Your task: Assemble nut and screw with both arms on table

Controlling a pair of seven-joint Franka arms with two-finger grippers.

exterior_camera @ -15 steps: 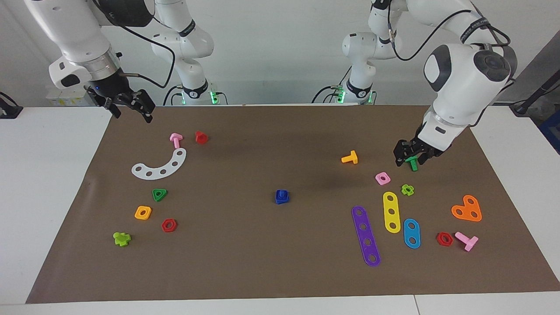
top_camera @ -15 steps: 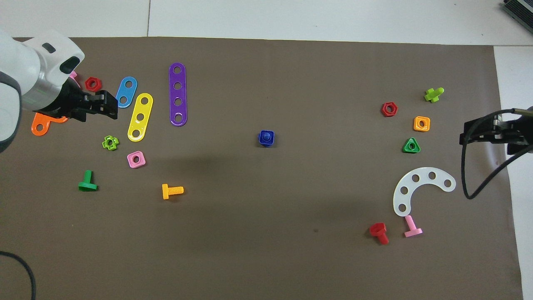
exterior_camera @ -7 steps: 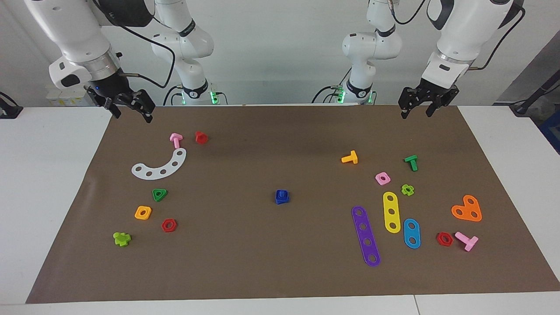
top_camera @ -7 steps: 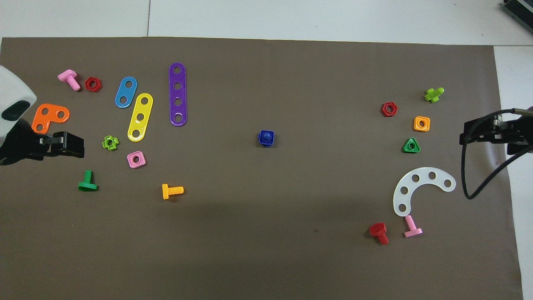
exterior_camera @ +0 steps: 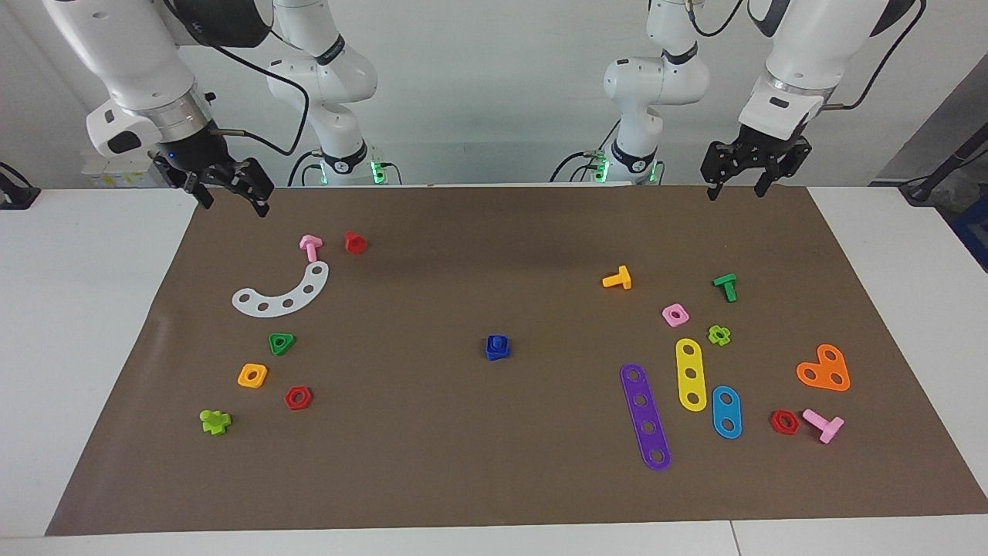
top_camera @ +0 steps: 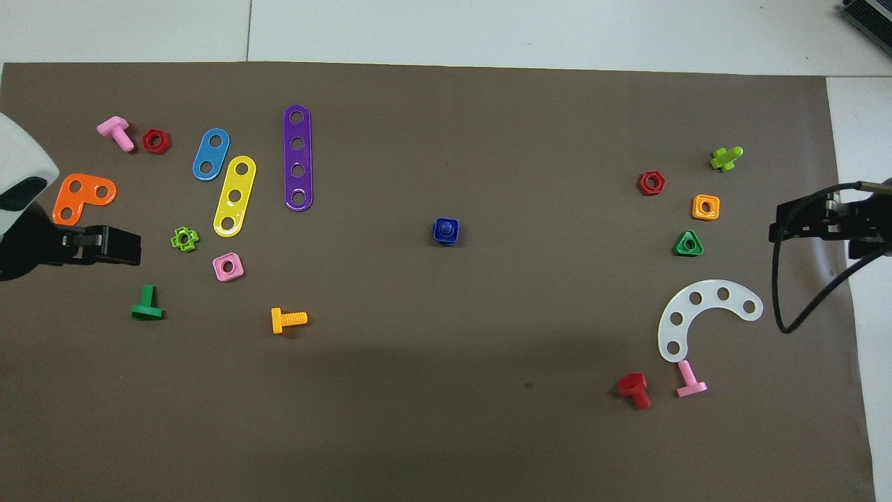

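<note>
dark blue nut on screw mid-mat, both pincers raised, fingers apart, empty

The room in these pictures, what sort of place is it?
Probably a robotics lab bench: two white arms, the left gripper and right gripper raised, over a brown mat strewn with plastic toy parts like the purple strip.

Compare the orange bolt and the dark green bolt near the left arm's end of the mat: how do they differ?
The orange bolt lies on its side, and so does the dark green bolt. The orange bolt sits more toward the middle of the mat, and the dark green bolt nearer its end. Both are T-shaped, loose and untouched.
</note>
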